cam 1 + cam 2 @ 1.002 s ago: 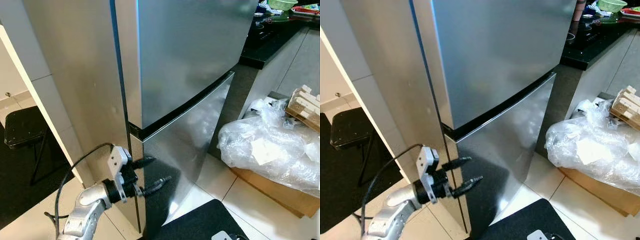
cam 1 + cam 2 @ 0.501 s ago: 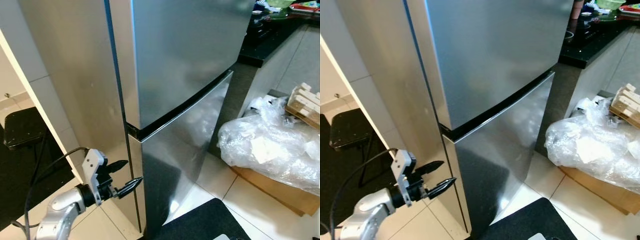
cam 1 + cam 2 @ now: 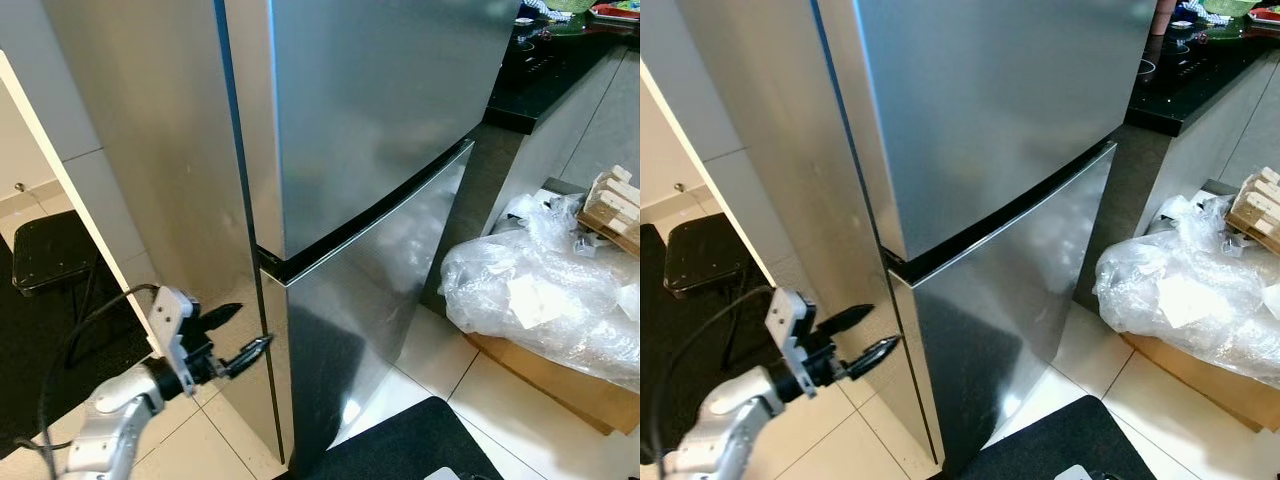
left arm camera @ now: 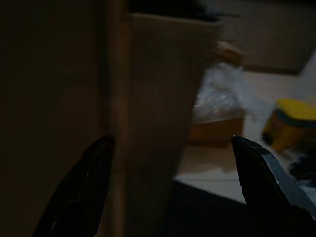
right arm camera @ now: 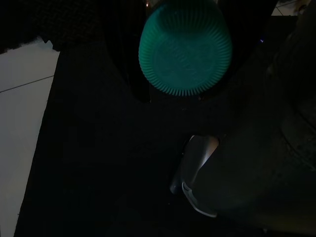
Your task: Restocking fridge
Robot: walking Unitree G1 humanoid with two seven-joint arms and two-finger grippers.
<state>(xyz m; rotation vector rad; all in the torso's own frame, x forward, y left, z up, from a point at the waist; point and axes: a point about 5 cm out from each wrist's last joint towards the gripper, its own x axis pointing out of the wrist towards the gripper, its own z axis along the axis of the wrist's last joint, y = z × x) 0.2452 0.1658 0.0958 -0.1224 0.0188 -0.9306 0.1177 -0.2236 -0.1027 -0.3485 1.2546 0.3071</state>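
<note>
A tall stainless-steel fridge (image 3: 380, 130) takes up the centre and upper part of the frame, both doors shut; its lower door (image 3: 370, 300) meets the upper one along a dark slanting seam. At the lower left of the frame the left pincer (image 3: 236, 333) is raised at the left edge of the lower door, its two black fingers (image 3: 216, 314) spread wide with nothing between them. In the left wrist view the door's edge stands between the two fingertips (image 4: 94, 168).

The right pincer (image 5: 185, 96) shows in its dark wrist view, closed on a container with a ribbed teal lid (image 5: 185, 47), above a dark mat (image 5: 98, 163) and pale floor tiles (image 5: 24, 79).

At the right of the frame a heap of clear plastic wrap (image 3: 540, 295) lies on a cardboard box (image 3: 560, 385), with a wooden rack (image 3: 610, 210) beside it. A black worktop (image 3: 545, 75) fills the upper right corner. A black stool (image 3: 50, 250) stands at the left edge.
</note>
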